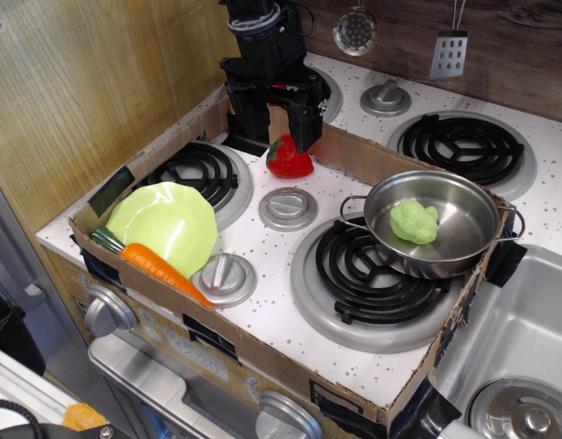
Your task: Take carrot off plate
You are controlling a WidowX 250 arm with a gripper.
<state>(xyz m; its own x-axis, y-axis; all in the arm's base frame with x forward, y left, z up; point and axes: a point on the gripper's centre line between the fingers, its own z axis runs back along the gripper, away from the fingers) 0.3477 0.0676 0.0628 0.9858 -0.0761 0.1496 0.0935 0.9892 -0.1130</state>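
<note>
The orange carrot (157,267) with its dark green stem end lies along the front edge of the lime-green scalloped plate (166,219), its tip reaching toward a silver knob; I cannot tell whether it still rests on the rim. The plate sits at the front left of the toy stove. My gripper (279,119) hangs open and empty at the back, well above and behind the plate, just above and left of the red strawberry (289,158).
A steel pot (433,224) holding a lumpy green toy (414,221) sits on the right front burner. Cardboard walls (262,352) ring the stove top. Silver knobs (288,207) stand in the middle. A sink (527,338) lies at the right.
</note>
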